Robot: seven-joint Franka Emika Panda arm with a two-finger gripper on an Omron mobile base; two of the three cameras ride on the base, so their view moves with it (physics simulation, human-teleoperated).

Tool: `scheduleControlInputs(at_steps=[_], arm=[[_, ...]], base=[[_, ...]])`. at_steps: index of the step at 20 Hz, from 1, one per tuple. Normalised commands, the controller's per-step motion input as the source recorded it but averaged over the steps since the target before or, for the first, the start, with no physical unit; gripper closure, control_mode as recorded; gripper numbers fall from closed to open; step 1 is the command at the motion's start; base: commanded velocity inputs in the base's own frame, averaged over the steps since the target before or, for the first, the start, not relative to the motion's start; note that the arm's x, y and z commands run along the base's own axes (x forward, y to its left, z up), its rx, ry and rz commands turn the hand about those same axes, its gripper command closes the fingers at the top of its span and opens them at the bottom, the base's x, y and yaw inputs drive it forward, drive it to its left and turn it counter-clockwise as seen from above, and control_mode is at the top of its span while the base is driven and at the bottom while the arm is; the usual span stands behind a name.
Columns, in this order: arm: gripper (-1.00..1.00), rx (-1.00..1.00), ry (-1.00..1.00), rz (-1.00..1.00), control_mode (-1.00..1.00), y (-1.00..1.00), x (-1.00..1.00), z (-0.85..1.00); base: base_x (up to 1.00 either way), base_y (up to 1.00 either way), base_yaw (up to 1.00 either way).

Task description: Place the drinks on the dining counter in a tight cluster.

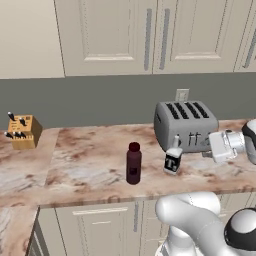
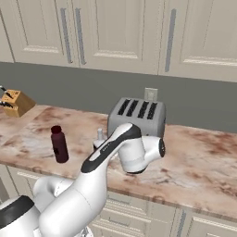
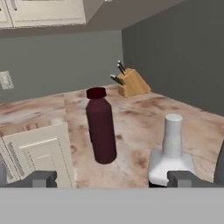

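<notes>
The gripper (image 3: 111, 179) has its jaws spread wide and holds nothing; it sits low over the wall counter (image 1: 90, 165), just in front of the toaster (image 1: 186, 125), pointing along the counter toward the knife block (image 1: 22, 132). The white bottle (image 3: 171, 151) stands upright directly ahead of it, a little toward the right-hand fingertip in the hand view, so close that its base nearly reaches the tips. Its long axis is vertical, so a level sideways grasp around the body looks like the fit; I judge the hand needs a slight shift toward that side to centre the bottle between the fingers. The maroon bottle (image 1: 133, 163) stands upright farther from the toaster, beyond the white one and apart from it. Both are on the wall counter, not yet on the dining counter.
</notes>
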Motion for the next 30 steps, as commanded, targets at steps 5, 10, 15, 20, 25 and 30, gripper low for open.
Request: scheduleControlInputs(at_steps=[5, 10, 15, 20, 25, 30], arm=[[-1.00, 0.02, -0.11, 0.23, -1.00, 0.00, -0.08, 0.01], [-1.00, 0.00, -0.09, 0.20, -1.00, 0.03, -0.02, 0.00], [-1.00, 0.07, -0.03, 0.07, -1.00, 0.17, 0.07, 0.00], [-1.00, 0.03, 0.00, -0.05, -1.00, 0.28, 0.01, 0.00], [-1.00, 0.00, 0.00, -0.07, -1.00, 0.19, 0.12, 0.00], [-1.00, 0.00, 0.00, -0.07, -1.00, 0.04, 0.20, 0.00]], base=[[0.00, 0.00, 0.00], [0.00, 0.00, 0.00], [0.00, 0.00, 0.00], [0.00, 0.00, 0.00], [0.00, 0.00, 0.00], [0.00, 0.00, 0.00]])
